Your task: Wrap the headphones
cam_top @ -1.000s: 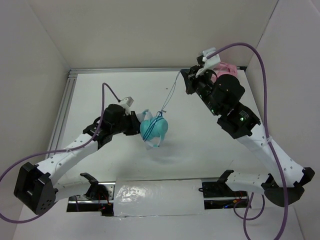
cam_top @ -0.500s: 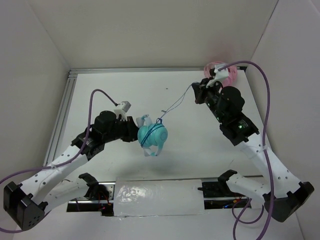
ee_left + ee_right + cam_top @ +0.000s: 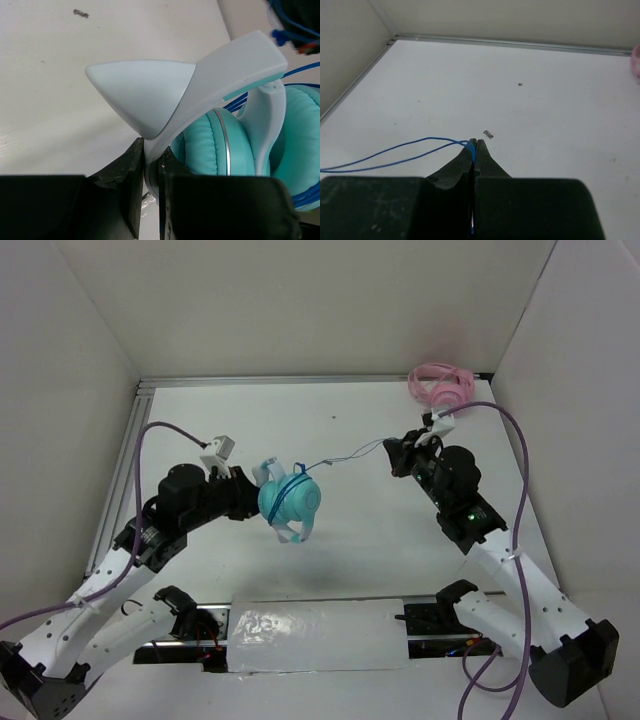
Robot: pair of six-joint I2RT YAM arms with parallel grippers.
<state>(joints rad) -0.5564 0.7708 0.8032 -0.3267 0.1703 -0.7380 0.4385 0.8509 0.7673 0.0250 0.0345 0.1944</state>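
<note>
The left gripper [image 3: 151, 167] clamps the white band [image 3: 235, 60] of the headphones [image 3: 291, 502], whose teal cups [image 3: 200, 150] sit just beyond its fingertips. The right gripper [image 3: 474, 146], fingers pinched together on the blue cable [image 3: 395, 151], holds it stretched between the two grippers.

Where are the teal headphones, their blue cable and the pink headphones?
teal headphones [image 3: 290, 502]: top view, on the round ear cup.
blue cable [image 3: 460, 143]: right wrist view, where the two strands meet.
pink headphones [image 3: 440, 388]: top view, on the middle of the pink heap.
</note>
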